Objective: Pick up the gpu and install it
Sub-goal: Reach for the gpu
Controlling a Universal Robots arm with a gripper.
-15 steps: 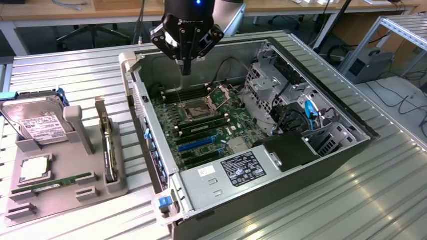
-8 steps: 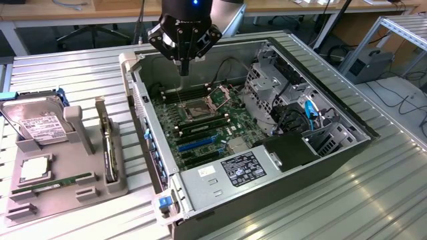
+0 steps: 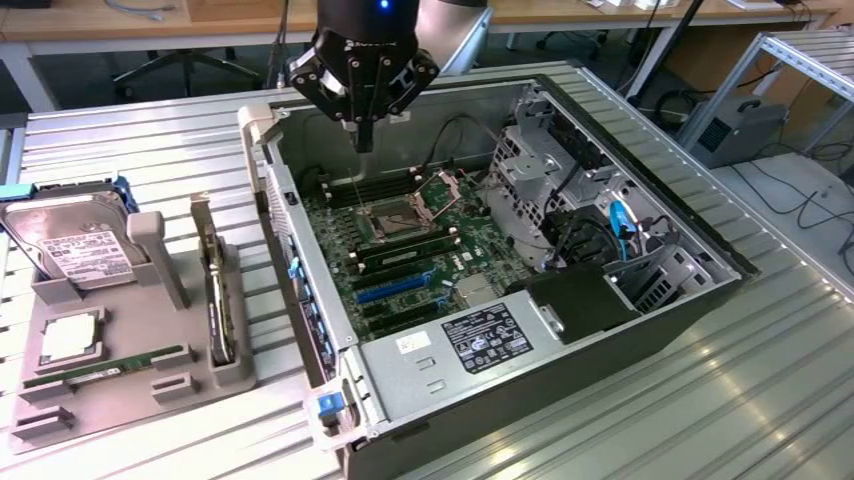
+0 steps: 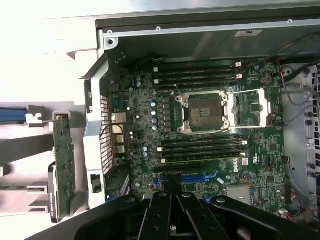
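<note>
The gpu (image 3: 218,295) stands on its edge in a slot of the grey holder (image 3: 200,385), at the exterior view's left of the open computer case (image 3: 441,375). In the wrist view the gpu (image 4: 62,165) shows edge-on, a thin green-backed card with a metal bracket end, just outside the case wall. My gripper (image 3: 363,142) hangs above the middle of the motherboard (image 3: 400,240), well away from the card. Its black fingers (image 4: 160,205) meet at a point, shut and holding nothing. Black memory slots (image 4: 200,177) lie on the motherboard (image 4: 145,115) just below the fingertips.
The holder also carries a silver hard drive (image 3: 78,250) with a white label, a CPU (image 3: 70,340) and a narrow green memory stick (image 3: 107,365). Inside the case are the open CPU socket (image 4: 205,111), a drive cage (image 3: 534,170), cables and a power supply (image 3: 487,340).
</note>
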